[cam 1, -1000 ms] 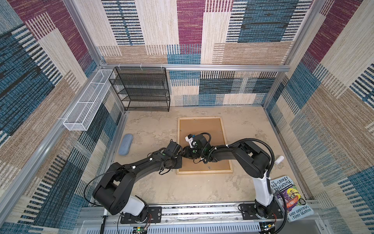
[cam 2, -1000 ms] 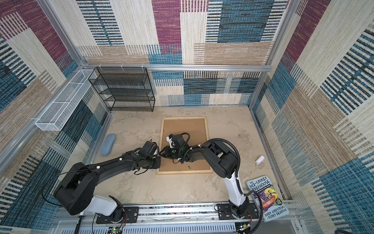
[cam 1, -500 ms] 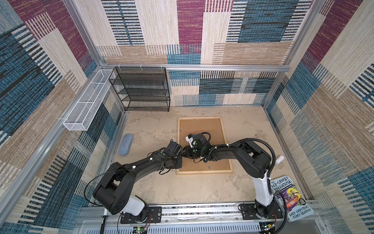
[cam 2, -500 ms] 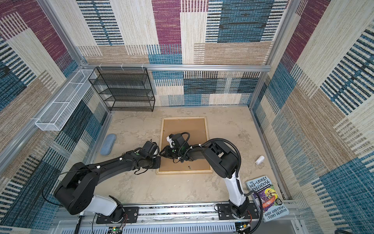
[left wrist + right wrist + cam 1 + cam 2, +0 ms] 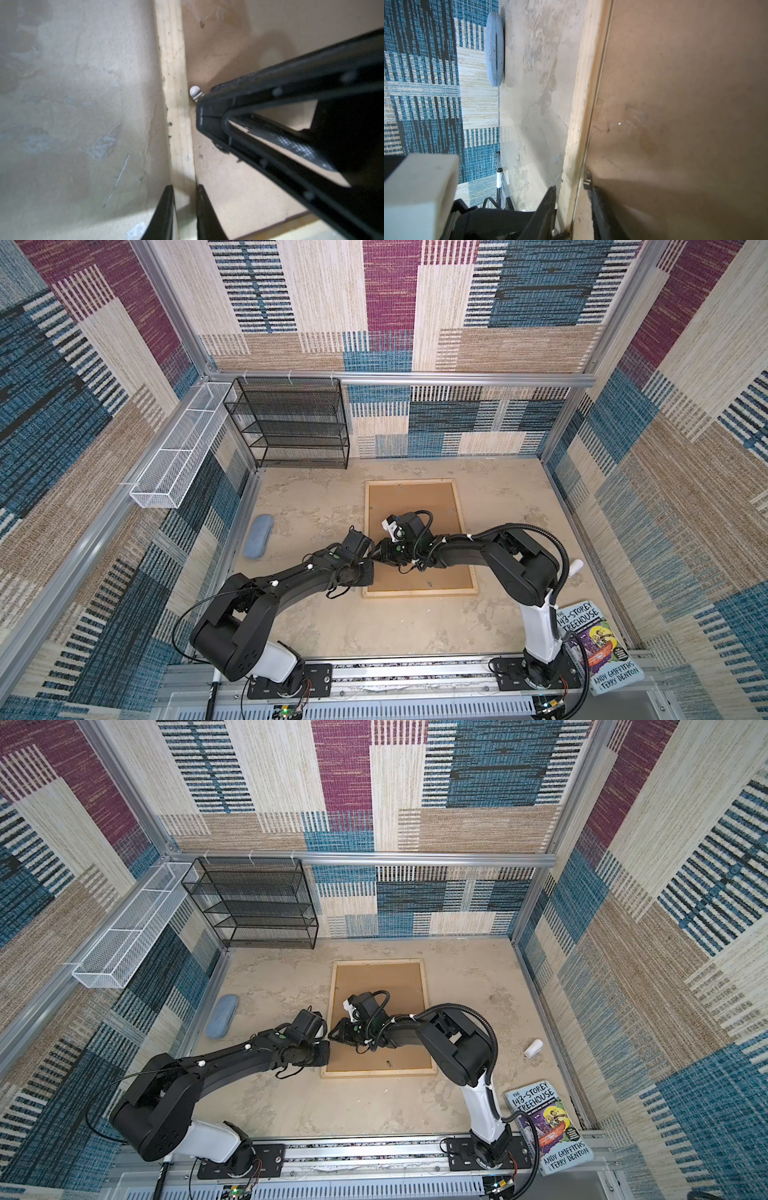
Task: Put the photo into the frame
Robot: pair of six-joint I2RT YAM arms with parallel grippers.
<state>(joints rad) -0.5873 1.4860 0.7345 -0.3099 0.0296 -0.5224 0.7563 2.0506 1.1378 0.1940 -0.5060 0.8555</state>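
Note:
The pale wood frame (image 5: 419, 593) (image 5: 378, 1073) lies flat mid-table with a plain brown backing board (image 5: 415, 499) filling it. The photo is hidden. Both grippers meet at the frame's left rail (image 5: 176, 116) (image 5: 579, 128). My left gripper (image 5: 184, 199) (image 5: 369, 572) is shut on that rail, one finger on each side. Just behind it, my right gripper (image 5: 572, 197) (image 5: 377, 554) is part open across the same rail. Its inner finger rests on the board beside a small metal tab (image 5: 195, 93) (image 5: 587, 178).
A blue-grey glasses case (image 5: 257, 537) (image 5: 495, 47) lies left of the frame. A black mesh shelf (image 5: 291, 423) and a white wire basket (image 5: 178, 452) stand at the back left. A book (image 5: 598, 651) and a small white object (image 5: 575, 566) lie on the right.

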